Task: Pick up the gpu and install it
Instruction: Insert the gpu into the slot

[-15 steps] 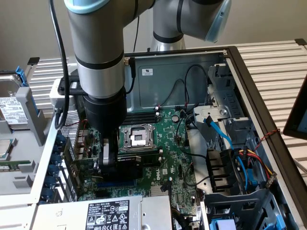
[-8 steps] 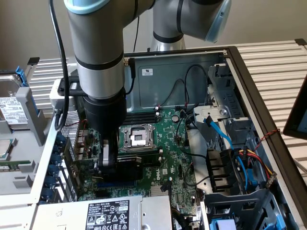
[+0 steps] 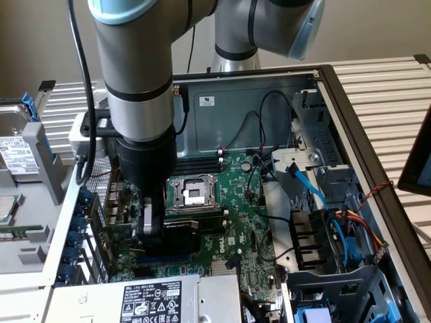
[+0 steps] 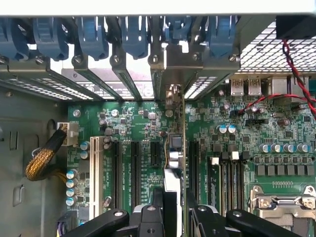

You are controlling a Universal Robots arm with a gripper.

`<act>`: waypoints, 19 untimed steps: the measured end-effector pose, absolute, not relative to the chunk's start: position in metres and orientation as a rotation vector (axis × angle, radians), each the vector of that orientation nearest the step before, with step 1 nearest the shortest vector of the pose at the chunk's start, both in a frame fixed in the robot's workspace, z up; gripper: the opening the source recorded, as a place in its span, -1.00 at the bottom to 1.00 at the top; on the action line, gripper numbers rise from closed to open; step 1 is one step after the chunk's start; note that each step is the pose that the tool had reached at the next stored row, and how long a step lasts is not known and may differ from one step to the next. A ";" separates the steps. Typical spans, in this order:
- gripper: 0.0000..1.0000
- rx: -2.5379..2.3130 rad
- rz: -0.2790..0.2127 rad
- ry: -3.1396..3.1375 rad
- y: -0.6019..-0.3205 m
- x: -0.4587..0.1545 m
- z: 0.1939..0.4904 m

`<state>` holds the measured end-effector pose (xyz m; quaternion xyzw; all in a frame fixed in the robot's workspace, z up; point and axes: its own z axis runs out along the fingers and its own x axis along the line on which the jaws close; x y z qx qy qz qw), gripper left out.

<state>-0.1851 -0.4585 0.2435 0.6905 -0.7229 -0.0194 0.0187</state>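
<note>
Gripper (image 3: 149, 232) clamped on gpu (image 4: 174, 163), card edge-on, upright, low over motherboard (image 4: 276, 148) among expansion slots (image 4: 134, 165); silver bracket (image 4: 173, 74) against case rear slot openings.

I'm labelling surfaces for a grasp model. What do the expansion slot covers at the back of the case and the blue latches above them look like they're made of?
Slot covers: apparently bare sheet metal, dull silver, thin strips with perforated grilles behind them. Blue latches: likely moulded plastic, smooth with soft glossy highlights and rounded edges. Motherboard beneath: green lacquered circuit board, by its solder points and printed traces.
</note>
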 end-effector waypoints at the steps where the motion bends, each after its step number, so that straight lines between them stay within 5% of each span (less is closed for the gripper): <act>1: -0.46 2.144 -0.061 -2.245 -0.458 -0.186 0.244; 19: -0.46 2.144 -0.064 -2.245 -0.460 -0.184 0.244</act>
